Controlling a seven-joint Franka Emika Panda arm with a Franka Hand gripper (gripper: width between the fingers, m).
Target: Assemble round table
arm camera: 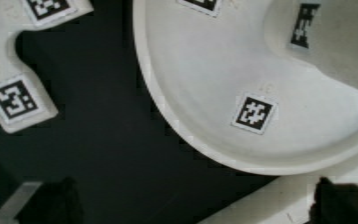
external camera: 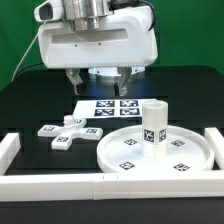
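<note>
The round disc top [external camera: 150, 152] lies flat on the black table at the exterior view's right. The short cylinder leg [external camera: 153, 126] stands upright on its middle. The cross-shaped base [external camera: 68, 131] lies loose on the table, to the exterior view's left of the disc. My gripper [external camera: 98, 82] hangs open and empty above the table towards the front rail, touching none of them. In the wrist view my gripper [arm camera: 197, 200] is open, with the disc top [arm camera: 185, 70], the leg [arm camera: 330, 45] and the base [arm camera: 16, 60] beyond the dark fingertips [arm camera: 51, 200].
The marker board [external camera: 110, 105] lies flat behind the gripper and the disc. White border rails run along the front [external camera: 100, 185] and both sides [external camera: 8, 150] of the table. A rail [arm camera: 282, 198] also shows in the wrist view near one fingertip.
</note>
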